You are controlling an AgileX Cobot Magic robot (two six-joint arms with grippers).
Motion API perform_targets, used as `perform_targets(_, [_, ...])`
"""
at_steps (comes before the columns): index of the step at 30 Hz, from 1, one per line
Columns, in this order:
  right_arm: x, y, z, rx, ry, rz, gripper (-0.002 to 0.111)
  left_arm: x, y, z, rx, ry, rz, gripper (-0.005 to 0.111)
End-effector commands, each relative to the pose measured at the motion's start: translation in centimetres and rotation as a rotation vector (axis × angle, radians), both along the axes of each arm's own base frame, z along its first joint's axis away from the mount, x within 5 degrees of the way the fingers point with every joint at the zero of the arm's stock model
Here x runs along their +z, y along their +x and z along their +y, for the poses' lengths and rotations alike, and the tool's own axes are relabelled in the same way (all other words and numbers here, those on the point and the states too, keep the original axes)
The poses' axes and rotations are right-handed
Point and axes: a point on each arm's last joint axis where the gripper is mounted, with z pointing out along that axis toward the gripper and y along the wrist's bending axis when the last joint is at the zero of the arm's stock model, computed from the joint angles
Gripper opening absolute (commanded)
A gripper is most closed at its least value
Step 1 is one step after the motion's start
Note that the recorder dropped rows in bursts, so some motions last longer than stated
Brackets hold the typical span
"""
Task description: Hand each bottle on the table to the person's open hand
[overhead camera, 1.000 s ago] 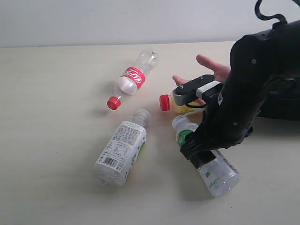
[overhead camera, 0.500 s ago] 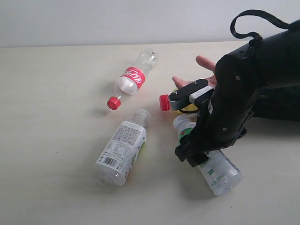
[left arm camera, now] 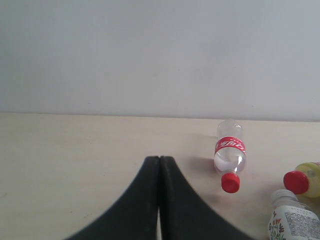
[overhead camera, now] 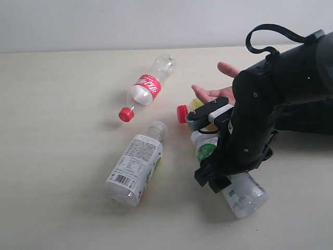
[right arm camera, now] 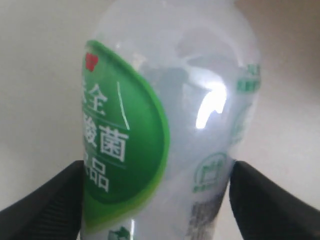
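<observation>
Four bottles lie on the table. The clear bottle with the green leaf mark lies on its side under my right gripper, which is open with one jaw on each side of the bottle's body. The yellow bottle with a red cap lies by the fingertips of the person's open hand, partly hidden by my right wrist. The red-labelled bottle and the other white-labelled bottle lie to the left. My left gripper is shut and empty, out of the exterior view.
My bulky black right arm covers the right part of the table and the person's wrist. A pale wall runs behind the table's far edge. Bare table stretches on the left.
My right arm has shifted left and lower, settling closer over the green-leaf bottle, and now hides more of the yellow bottle. The other bottles and the hand have not moved.
</observation>
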Motion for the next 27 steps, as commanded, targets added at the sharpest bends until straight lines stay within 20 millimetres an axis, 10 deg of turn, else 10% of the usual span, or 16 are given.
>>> perform_targets(1, [0.1,0.1,0.2,0.008,0.0,-0.011,0.065,0.0,0.0,0.0,0.0,-0.003,-0.004,0.0])
perform_targets(10, [0.4,-0.7,-0.5,0.015,-0.062,0.075,0.0,0.0,0.0,0.0,0.0,-0.003,-0.004,0.0])
perform_targets(18, [4.1,-1.8,-0.8,0.025,0.002,0.053,0.0,0.0,0.0,0.0,0.0,-0.003,-0.004,0.0])
perform_targets(27, [12.7,-5.2,-3.6,0.049,0.054,-0.084,0.0,0.0,0.0,0.0,0.0,-0.003,-0.004,0.0])
